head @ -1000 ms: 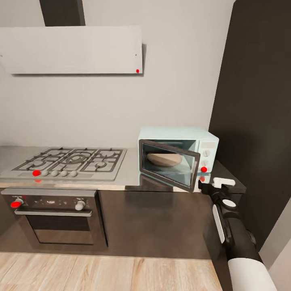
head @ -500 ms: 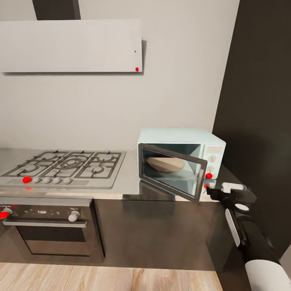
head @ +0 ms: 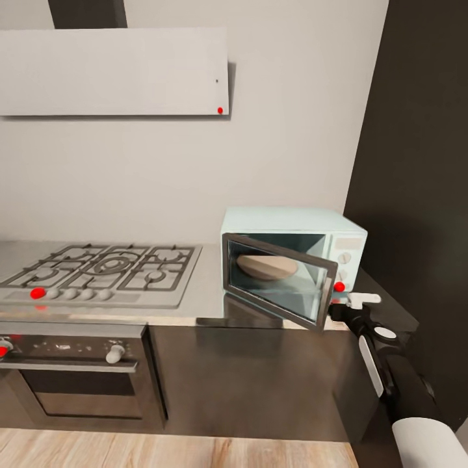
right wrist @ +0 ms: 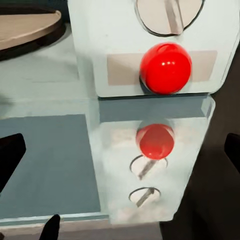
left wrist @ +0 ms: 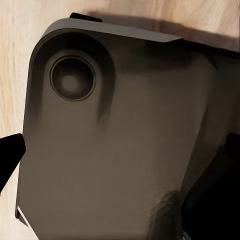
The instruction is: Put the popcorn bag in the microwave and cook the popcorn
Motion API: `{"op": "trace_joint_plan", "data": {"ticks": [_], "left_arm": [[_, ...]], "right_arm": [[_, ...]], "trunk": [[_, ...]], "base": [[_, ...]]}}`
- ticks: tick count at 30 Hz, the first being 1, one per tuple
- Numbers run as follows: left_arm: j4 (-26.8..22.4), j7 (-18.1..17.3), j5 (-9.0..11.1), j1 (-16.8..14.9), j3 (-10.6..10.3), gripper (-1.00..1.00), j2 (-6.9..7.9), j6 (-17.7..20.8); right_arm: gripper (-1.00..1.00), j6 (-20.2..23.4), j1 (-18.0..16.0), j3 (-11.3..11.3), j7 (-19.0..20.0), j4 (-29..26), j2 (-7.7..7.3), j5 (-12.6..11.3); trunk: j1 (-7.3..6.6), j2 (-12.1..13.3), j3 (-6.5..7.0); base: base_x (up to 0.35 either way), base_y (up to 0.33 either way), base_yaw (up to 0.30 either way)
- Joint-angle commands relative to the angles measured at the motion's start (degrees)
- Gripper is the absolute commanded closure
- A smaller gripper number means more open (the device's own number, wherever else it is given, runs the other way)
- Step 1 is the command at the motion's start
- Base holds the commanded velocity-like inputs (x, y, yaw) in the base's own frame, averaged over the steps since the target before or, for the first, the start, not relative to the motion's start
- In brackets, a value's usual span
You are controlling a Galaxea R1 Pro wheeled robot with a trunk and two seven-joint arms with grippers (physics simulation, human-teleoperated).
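The microwave (head: 292,260) is standing on the table (head: 208,292) with its door half open, partly hiding the inside. The right gripper (head: 343,311) is hovering open before its red dot (right wrist: 165,67); the left gripper's state I cannot tell.

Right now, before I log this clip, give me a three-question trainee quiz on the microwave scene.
1. True or false: the microwave has its door shut.
2. Inside the microwave lies: A) a mug B) a round tan plate C) a kettle.
3. Fill in: the right gripper, jaws open, points at the microwave's red ____.
Key: 1 false; 2 B; 3 dot.
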Motion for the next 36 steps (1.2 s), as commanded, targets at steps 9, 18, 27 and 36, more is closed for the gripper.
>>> {"op": "trace_joint_plan", "data": {"ticks": [9, 18, 27, 36], "left_arm": [[-0.2, 0.1, 0.2, 0.0, 0.4, -1.0, -0.02, -0.1], [-0.2, 0.1, 0.2, 0.0, 0.5, -1.0, -0.02, -0.1], [-0.1, 0.2, 0.3, 0.0, 0.6, -1.0, -0.11, -0.1], [-0.2, 0.2, 0.3, 0.0, 0.7, -1.0, -0.11, -0.1]], "right_arm": [[-1.0, 1.0, 0.0, 3.8, 5.4, -1.0, 0.03, 0.8], [-1.0, 1.3, 0.0, 4.9, 8.7, -3.5, 0.1, 0.6], [-1.0, 3.5, 0.0, 4.8, 10.2, -3.5, 0.15, 0.5], [-1.0, 3.7, 0.0, 4.7, 10.2, -3.5, 0.17, 0.8]], "trunk": [[0.03, 0.0, -0.05], [0.03, 0.0, -0.05], [0.03, 0.0, -0.05], [0.03, 0.0, -0.05]], "base": [[0.051, 0.0, 0.0], [0.0, 0.0, 0.0], [-0.136, 0.1, 0.0], [-0.251, 0.224, 0.0]]}}
